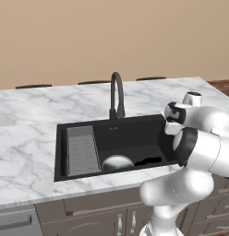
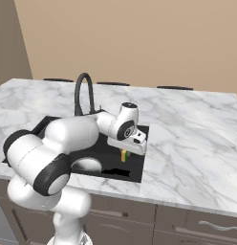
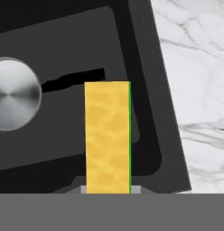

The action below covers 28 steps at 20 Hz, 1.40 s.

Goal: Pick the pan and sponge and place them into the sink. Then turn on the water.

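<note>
The sponge [image 3: 107,137], a yellow block w/ a green edge down one side, is clamped in the tool [image 2: 124,154], which is closed on its lower end; in the hand view it is seen standing up from between the finger tips, over the black sink [image 3: 145,113] near the basin's wall on the marble side. In the right base view the sponge is seen as a small yellow-green piece hanging under the wrist, above the sink's right part, not resting on the floor of the basin. The pan [image 1: 117,162] is already lying in the sink, in the middle of the basin floor, round silver face up; its thin black handle [image 1: 147,161] is pointed toward the robot's right, across the basin floor. In the hand view the pan is seen at the left edge, w/ the handle reaching toward the sponge but apart from it. The grey ribbed tray [image 1: 82,150] is set into the left end of the sink, just beside the pan, whether touching can't be told. The black gooseneck faucet [image 1: 117,94] is stood behind the sink's back rim, its spout curved over the basin. The sink is sunk into a white marble table [image 1: 28,120]; dark cabinet fronts [image 1: 102,212] are seen below it. The arm is bent over the right end of the basin.
</note>
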Available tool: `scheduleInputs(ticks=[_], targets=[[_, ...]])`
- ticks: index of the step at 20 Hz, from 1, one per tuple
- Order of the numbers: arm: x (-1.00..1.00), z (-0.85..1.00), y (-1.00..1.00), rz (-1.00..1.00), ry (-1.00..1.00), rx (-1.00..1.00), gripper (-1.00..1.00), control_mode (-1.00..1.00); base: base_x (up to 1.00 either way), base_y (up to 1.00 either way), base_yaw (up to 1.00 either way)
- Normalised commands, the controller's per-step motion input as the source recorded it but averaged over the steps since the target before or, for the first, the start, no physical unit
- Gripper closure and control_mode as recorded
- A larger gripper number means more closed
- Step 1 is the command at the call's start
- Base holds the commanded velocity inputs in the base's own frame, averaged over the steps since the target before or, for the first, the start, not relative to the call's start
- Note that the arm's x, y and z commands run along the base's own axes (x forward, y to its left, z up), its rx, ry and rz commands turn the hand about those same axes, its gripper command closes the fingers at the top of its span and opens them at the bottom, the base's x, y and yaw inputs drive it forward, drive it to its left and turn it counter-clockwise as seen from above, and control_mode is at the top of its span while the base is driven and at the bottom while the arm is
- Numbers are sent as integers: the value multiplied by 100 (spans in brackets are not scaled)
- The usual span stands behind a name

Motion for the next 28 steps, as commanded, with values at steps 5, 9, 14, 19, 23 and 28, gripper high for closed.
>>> scheduleInputs(ticks=[5,9,14,19,23,28], targets=[[5,-1,39,-1,0,4,100,-100,0,0,0],[10,-1,41,-1,5,4,100,-100,0,0,0],[15,-6,30,-1,2,6,100,-100,0,0,0],[18,-14,21,0,0,5,100,-100,0,0,0],[18,-18,20,0,-2,5,100,-100,0,0,0],[18,-16,28,0,-6,2,100,-100,0,0,0]])
